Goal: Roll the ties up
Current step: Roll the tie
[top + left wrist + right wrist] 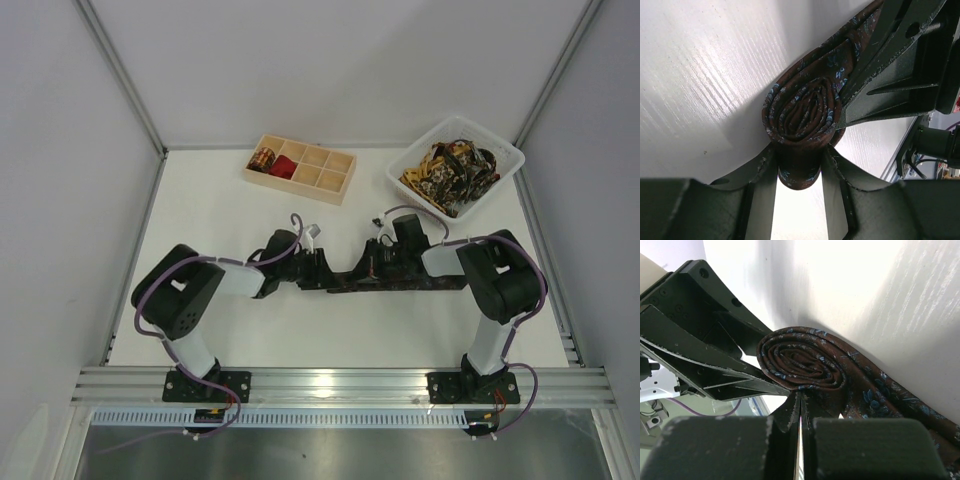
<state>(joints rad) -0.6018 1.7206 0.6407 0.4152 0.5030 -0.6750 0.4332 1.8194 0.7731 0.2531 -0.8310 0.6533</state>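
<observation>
Your left hand (pixel 799 152) is grasping the coiled dark brown patterned fabric tie (pixel 801 107); your right hand (pixel 800 402) is touching it, clenched.

Black two-finger left gripper (pixel 799 159) sits low, fingers parted; black right gripper (pixel 800 404) faces it, fingers pressed together.

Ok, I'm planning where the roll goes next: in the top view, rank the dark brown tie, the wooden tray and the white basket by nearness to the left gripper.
1. dark brown tie: right at the left gripper, across the table's middle.
2. wooden tray: straight beyond it, toward the far edge.
3. white basket: far right corner.
</observation>
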